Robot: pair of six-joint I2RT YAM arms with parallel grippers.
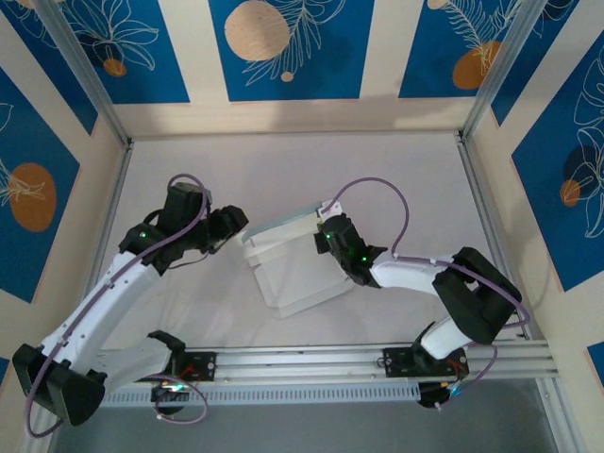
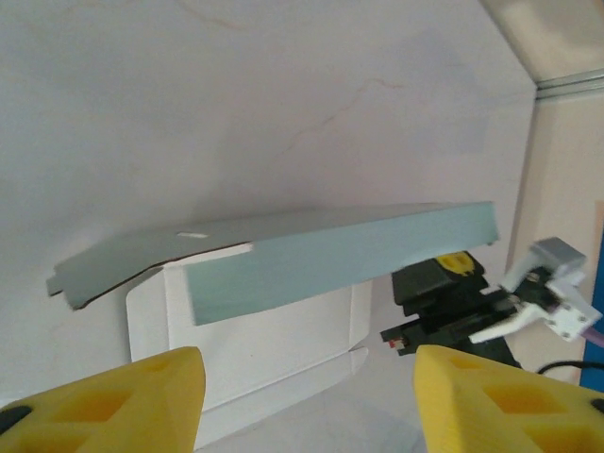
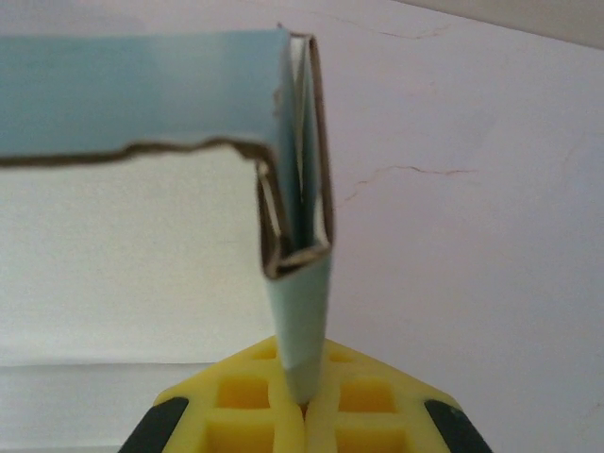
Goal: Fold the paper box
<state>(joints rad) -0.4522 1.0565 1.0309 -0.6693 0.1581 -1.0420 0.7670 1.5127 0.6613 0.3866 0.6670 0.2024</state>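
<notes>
Top external view: over on the left, the left gripper (image 1: 229, 225) sits just beside the paper box (image 1: 294, 274), jaws apart, nothing between them. From its wrist, the yellow fingers (image 2: 142, 396) frame a mint-green wall raised over a white panel. The card lies partly folded in the middle of the table (image 1: 396, 170). On the right, the right gripper (image 1: 327, 234) is clamped tight on the upright green flap's doubled edge.

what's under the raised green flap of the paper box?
The white inner panel of the paper box, flat on the table. The strip right behind the flap is covered.
</notes>
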